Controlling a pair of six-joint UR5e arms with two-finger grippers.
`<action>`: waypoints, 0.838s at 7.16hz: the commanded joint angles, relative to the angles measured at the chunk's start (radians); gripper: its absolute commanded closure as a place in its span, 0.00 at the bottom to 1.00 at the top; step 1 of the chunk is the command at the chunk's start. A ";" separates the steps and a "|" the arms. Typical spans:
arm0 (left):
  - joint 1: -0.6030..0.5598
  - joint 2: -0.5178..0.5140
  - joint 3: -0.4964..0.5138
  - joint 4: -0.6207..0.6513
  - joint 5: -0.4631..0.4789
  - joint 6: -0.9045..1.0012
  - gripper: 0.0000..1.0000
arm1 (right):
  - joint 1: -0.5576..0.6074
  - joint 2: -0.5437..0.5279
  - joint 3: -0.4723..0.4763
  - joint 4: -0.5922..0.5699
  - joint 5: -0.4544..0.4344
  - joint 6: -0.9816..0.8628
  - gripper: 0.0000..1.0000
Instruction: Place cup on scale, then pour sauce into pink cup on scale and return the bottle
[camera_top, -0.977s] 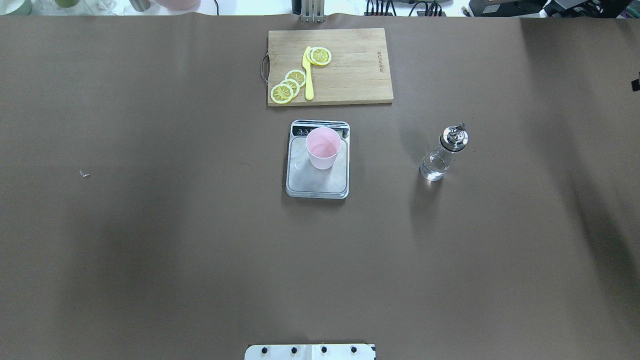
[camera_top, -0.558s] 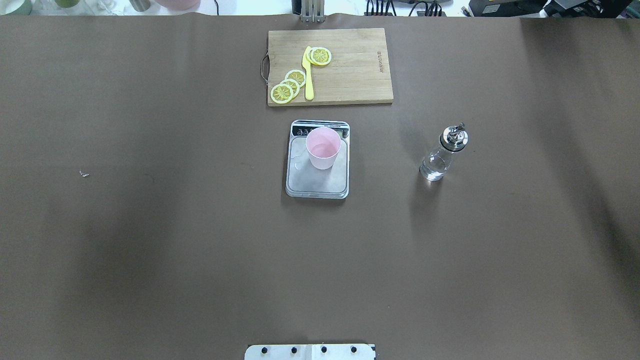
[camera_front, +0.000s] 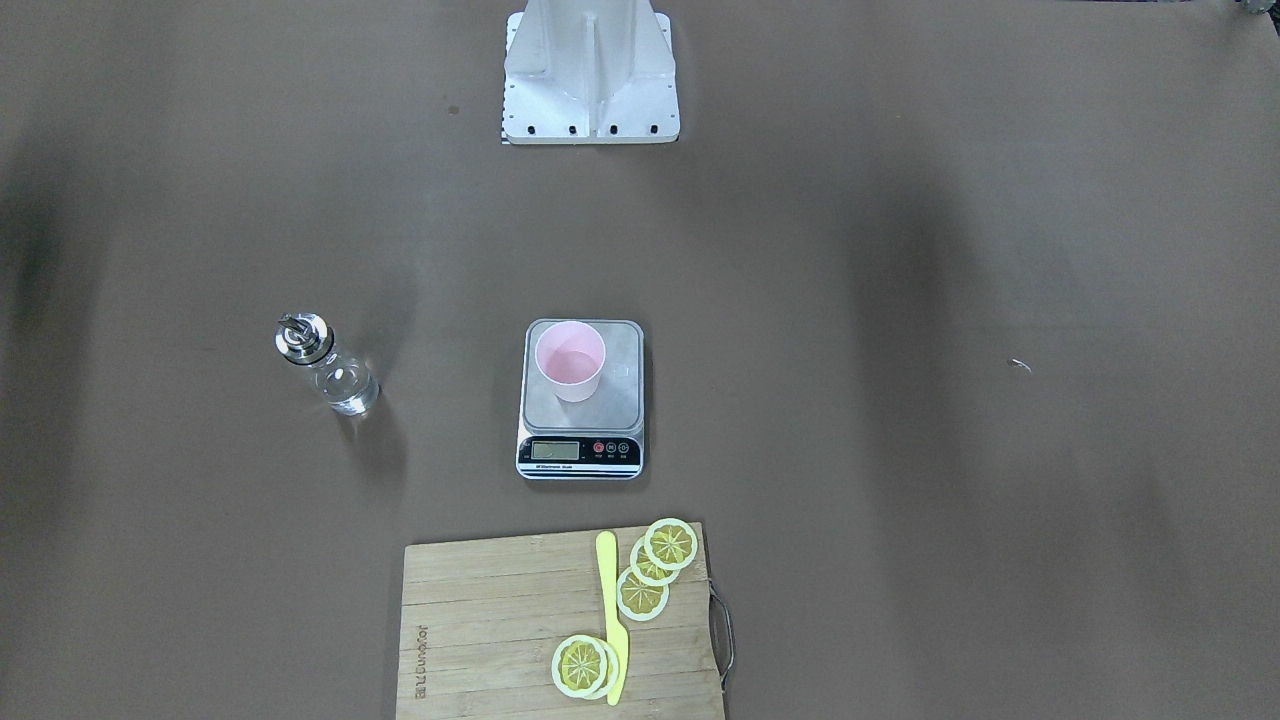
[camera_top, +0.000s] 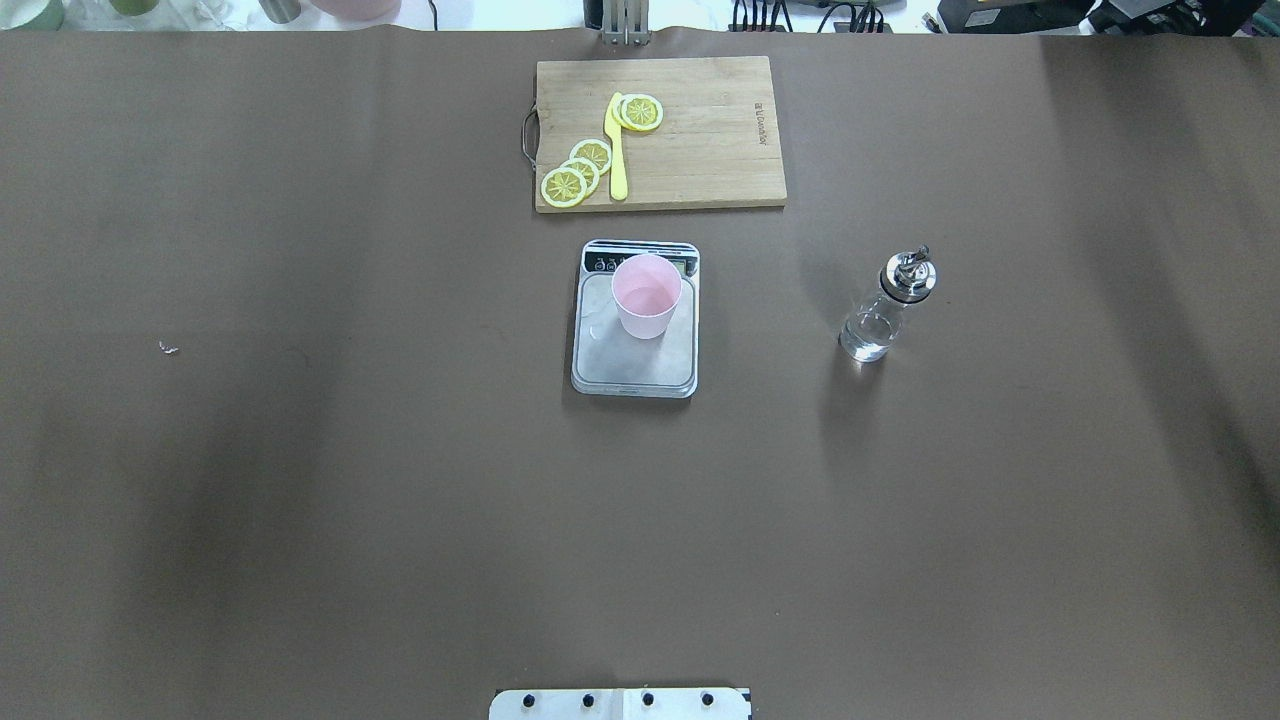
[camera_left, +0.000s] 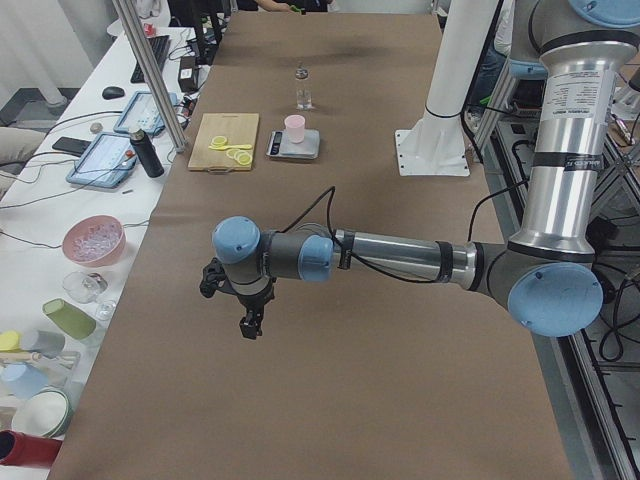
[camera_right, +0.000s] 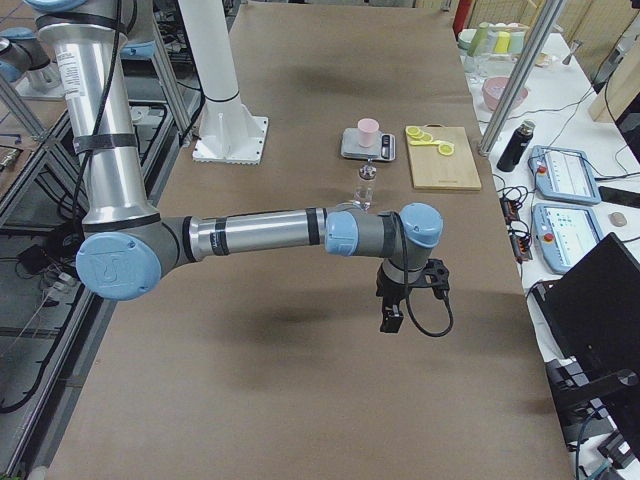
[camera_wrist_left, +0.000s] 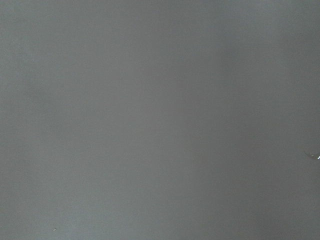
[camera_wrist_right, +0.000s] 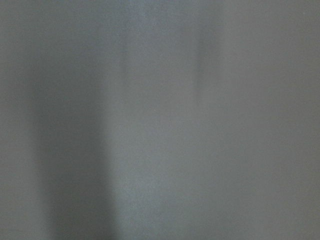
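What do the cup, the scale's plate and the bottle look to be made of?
The cup: likely plastic, matte opaque pale pink. The scale plate: seemingly brushed steel, with a dull silver sheen. The bottle: probably clear glass, with a see-through body. Its cap looks like polished metal, with bright glints.

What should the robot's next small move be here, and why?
Probably bring the right gripper in toward the bottle: the cup already stands on the scale, and the bottle stands free on the robot's right, well away from that gripper. Whether the cup already holds sauce I cannot tell.
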 joint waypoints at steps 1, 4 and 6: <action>-0.028 -0.026 0.030 -0.059 -0.002 -0.014 0.01 | 0.001 -0.004 0.000 -0.001 0.012 -0.003 0.00; -0.030 -0.030 0.009 -0.074 -0.002 -0.008 0.01 | 0.001 -0.010 0.005 0.013 0.016 -0.004 0.00; -0.028 -0.026 0.010 -0.073 -0.002 -0.010 0.01 | 0.001 -0.009 0.002 0.015 0.016 -0.004 0.00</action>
